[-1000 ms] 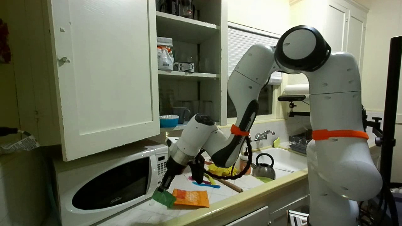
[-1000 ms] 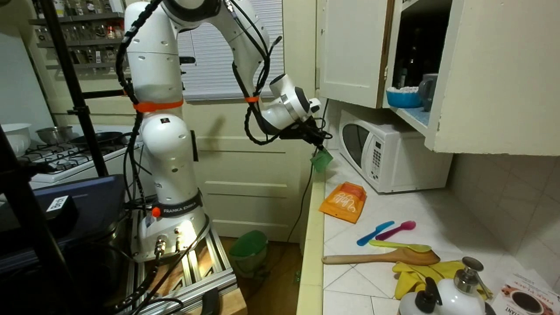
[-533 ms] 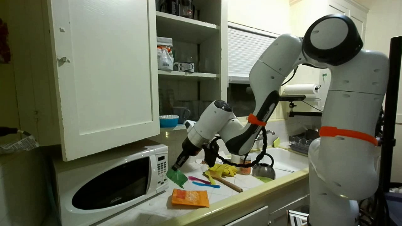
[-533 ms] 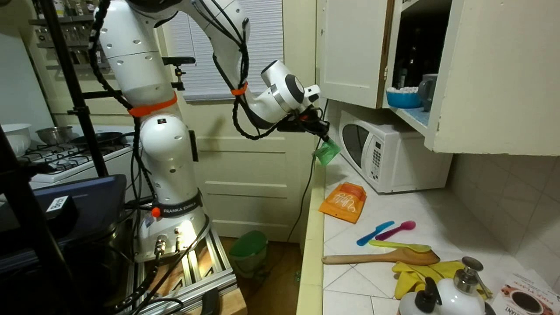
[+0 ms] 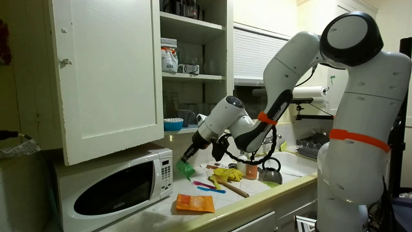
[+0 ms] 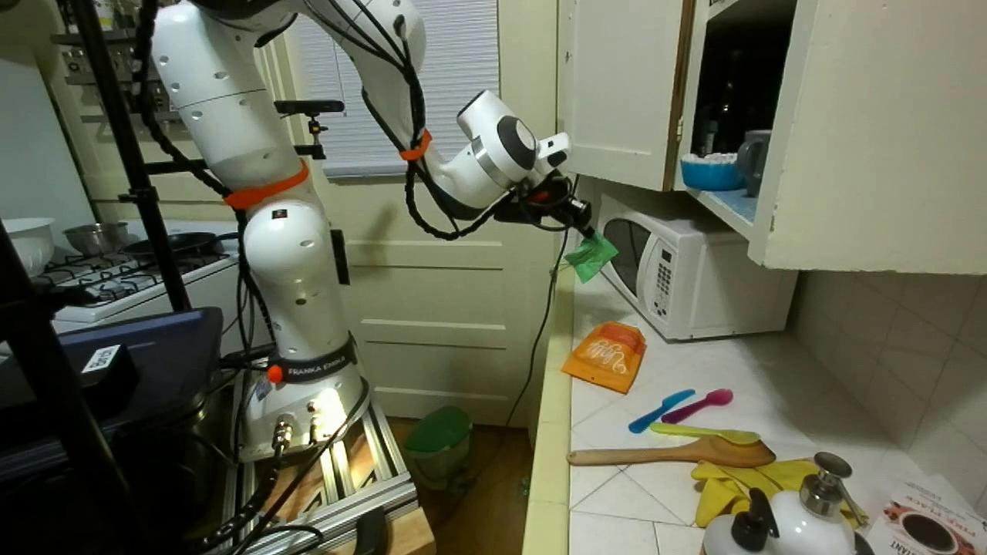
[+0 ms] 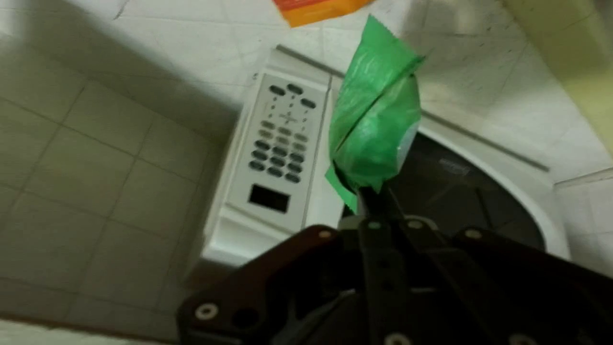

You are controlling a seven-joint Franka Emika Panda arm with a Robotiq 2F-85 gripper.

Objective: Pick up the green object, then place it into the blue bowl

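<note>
Wrist view: a crinkled green plastic packet [image 7: 376, 115] hangs pinched in the tips of the black gripper [image 7: 377, 197], near the boxy white microwave [image 7: 282, 143]; in both exterior views the round blue bowl [image 6: 710, 176] (grey mug [image 6: 755, 160] beside it) stands well apart on a cupboard shelf [image 6: 732, 203].

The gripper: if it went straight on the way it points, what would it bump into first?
Probably the front of the microwave, though the green packet in the gripper would touch before it. Depth is unclear, so it might slip past to the counter.
</note>
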